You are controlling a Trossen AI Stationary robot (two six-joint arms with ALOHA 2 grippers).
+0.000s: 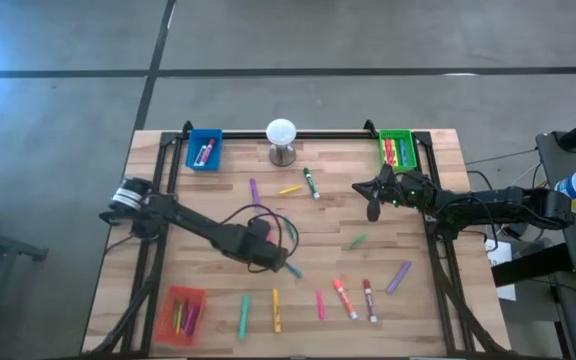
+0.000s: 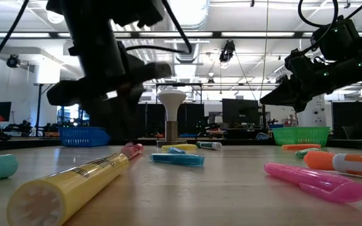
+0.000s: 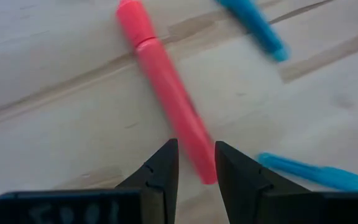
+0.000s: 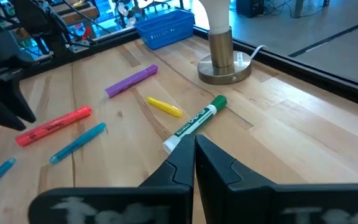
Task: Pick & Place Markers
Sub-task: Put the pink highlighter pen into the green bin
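Observation:
Many markers lie flat on the wooden table. One is a red marker, with blue ones beside it. My left gripper is open and points steeply down over the red marker's near end, a finger on either side and above it. The gripper hides that marker in the high view. My right gripper is shut and empty. It hangs above the table's right half, short of a green-and-white marker.
A blue tray stands at the far left, a green tray at the far right and a red tray at the near left, each with markers in it. A white ball on a metal stand is at the far middle. Loose markers line the near edge.

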